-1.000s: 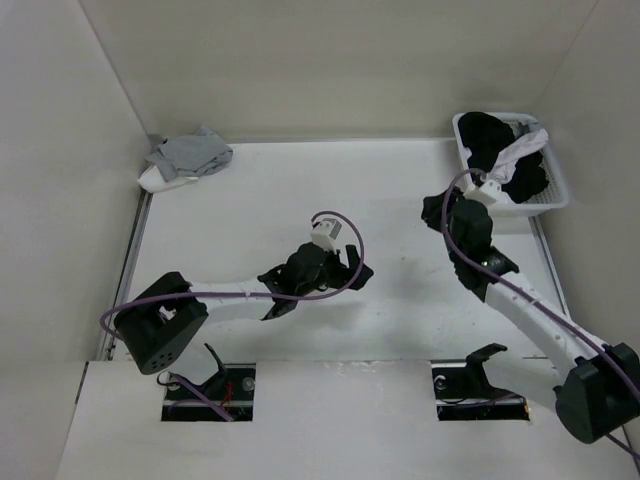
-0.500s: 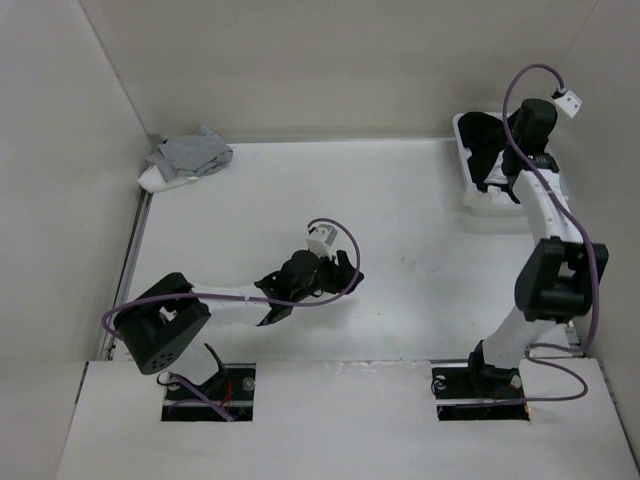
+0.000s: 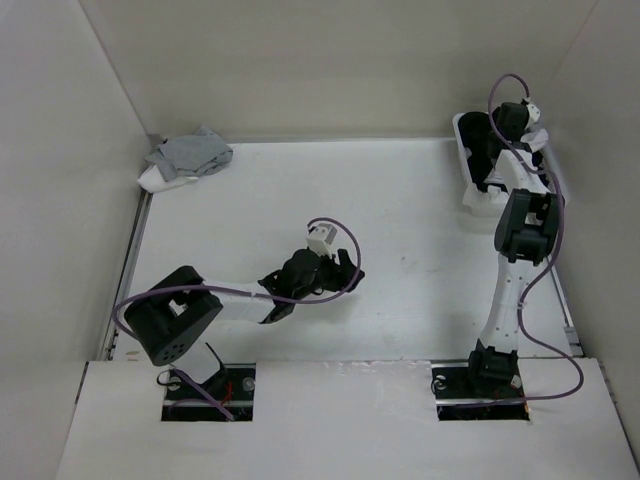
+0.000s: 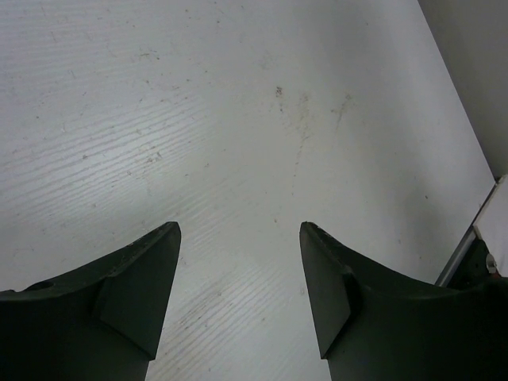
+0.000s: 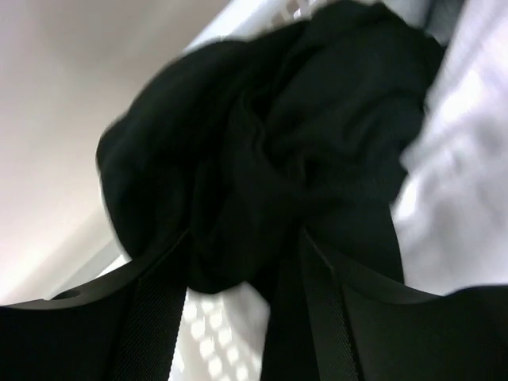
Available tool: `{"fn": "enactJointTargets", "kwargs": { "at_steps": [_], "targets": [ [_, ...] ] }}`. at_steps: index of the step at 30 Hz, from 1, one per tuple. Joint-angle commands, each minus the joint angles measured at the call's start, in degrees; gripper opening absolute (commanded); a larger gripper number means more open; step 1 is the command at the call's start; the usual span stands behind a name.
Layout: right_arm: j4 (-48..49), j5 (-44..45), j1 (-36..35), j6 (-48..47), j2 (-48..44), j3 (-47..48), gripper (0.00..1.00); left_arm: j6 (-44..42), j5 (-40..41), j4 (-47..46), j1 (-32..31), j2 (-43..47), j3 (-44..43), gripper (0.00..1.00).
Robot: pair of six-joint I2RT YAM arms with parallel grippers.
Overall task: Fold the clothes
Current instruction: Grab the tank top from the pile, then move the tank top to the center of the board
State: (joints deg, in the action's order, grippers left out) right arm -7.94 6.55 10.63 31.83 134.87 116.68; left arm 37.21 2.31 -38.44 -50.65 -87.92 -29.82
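White desk [image 4: 238, 119] lies under open left pincer [image 4: 238, 230]; open right pincer [image 5: 246, 234] over crumpled black cloth garment [image 5: 262, 135] in white plastic basket [image 3: 466, 190]: probably picking step, next it must grip.

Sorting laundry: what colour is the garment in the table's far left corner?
The garment is light grey and white; the top external view shows it best.

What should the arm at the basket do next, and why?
Probably the right gripper should close its fingers on the black cloth. It is down in the white basket, fingers apart, with that bunched cloth right between them and not yet pinched. The left gripper is open above the table, holding nothing.
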Motion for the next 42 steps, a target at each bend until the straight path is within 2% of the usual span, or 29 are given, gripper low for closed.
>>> {"fn": "enactJointTargets", "kwargs": {
  "at_steps": [1, 5, 7, 9, 10, 11, 12, 14, 15, 18, 22, 25, 26, 28, 30, 33, 37, 41, 42],
  "targets": [
    [-2.41, 0.83, 0.75, 1.74, 3.37, 10.29, 0.59, -0.82, -1.25, -5.24, 0.42, -1.46, 0.12, 0.61],
    [-4.36, 3.03, 0.66, 2.09, 6.89, 15.32, 0.56, -0.39, -1.43, -5.95, 1.13, -2.43, -0.15, 0.6],
    [-4.71, 2.77, 0.75, 2.18, 7.86, 16.64, 0.41, -0.21, -1.51, -6.47, 1.22, -2.78, -0.15, 0.6],
    [-4.19, 2.77, 0.84, 2.96, 6.91, 14.99, 0.14, -0.21, -1.51, -6.74, 1.3, -3.13, -0.06, 0.6],
    [-1.66, 2.34, 0.84, 4.01, 3.85, 10.89, 0.03, -0.21, -1.51, -6.74, 1.39, -3.22, -0.15, 0.6],
    [2.02, 1.55, 0.75, 4.37, 0.87, 6.58, 0.0, -0.12, -1.51, -6.74, 1.57, -3.22, -0.15, 0.6],
    [5.54, 1.1, 0.58, 4.64, -2.04, 2.89, 0.0, -0.03, -1.51, -6.74, 1.66, -3.22, -0.15, 0.6],
    [17.38, -0.39, 0.49, 5.95, -14.13, -9.83, 0.0, 0.14, -1.6, -6.74, 1.74, -2.79, -0.23, 0.6],
    [18.13, -0.48, 0.4, 6.13, -15.24, -10.94, 0.0, 0.23, -1.6, -6.65, 1.83, -2.35, -0.23, 0.6],
    [23.31, -1.62, -1.88, 6.49, -29.18, -20.15, 0.0, 0.76, -1.34, -6.04, 2.09, 0.63, 0.46, 0.6],
    [28.67, -3.55, -9.07, 4.21, -50.78, -33.5, 0.0, 2.77, 0.67, -3.85, 3.5, 8.36, 2.31, 0.59],
    [27.99, -4.26, -15.83, 2.63, -62.58, -39.06, 0.0, 4.62, 4.45, 0.27, 5.87, 15.12, 3.45, 0.59],
    [27.81, -4.26, -16.73, 2.36, -63.84, -39.51, 0.0, 5.15, 5.42, 1.68, 6.66, 17.15, 3.72, 0.59],
    [24.92, -3.74, -26.19, -0.79, -74.0, -41.88, 0.01, 7.16, 7.79, 8.51, 10.25, 24.42, 4.42, 0.6],
    [22.46, -2.95, -32.61, -3.08, -78.68, -41.45, 0.02, 8.13, 8.68, 11.87, 12.1, 28.04, 4.86, 0.6],
    [19.38, -1.72, -39.92, -3.89, -81.95, -41.27, 0.03, 9.02, 9.21, 17.59, 16.41, 35.6, 6.09, 0.6],
    [19.54, -1.98, -45.04, -0.73, -81.61, -47.24, 0.05, 9.46, 8.68, 23.05, 22.22, 42.21, 6.97, 0.61],
    [24.82, -2.24, -46.1, 6.47, -72.31, -57.7, 0.06, 8.76, 7.1, 27.45, 27.23, 44.94, 7.24, 0.61],
    [27.08, -3.2, -45.92, 9.53, -65.59, -59.27, 0.06, 8.58, 5.97, 28.23, 29.23, 44.77, 7.58, 0.61]
  ]
}}
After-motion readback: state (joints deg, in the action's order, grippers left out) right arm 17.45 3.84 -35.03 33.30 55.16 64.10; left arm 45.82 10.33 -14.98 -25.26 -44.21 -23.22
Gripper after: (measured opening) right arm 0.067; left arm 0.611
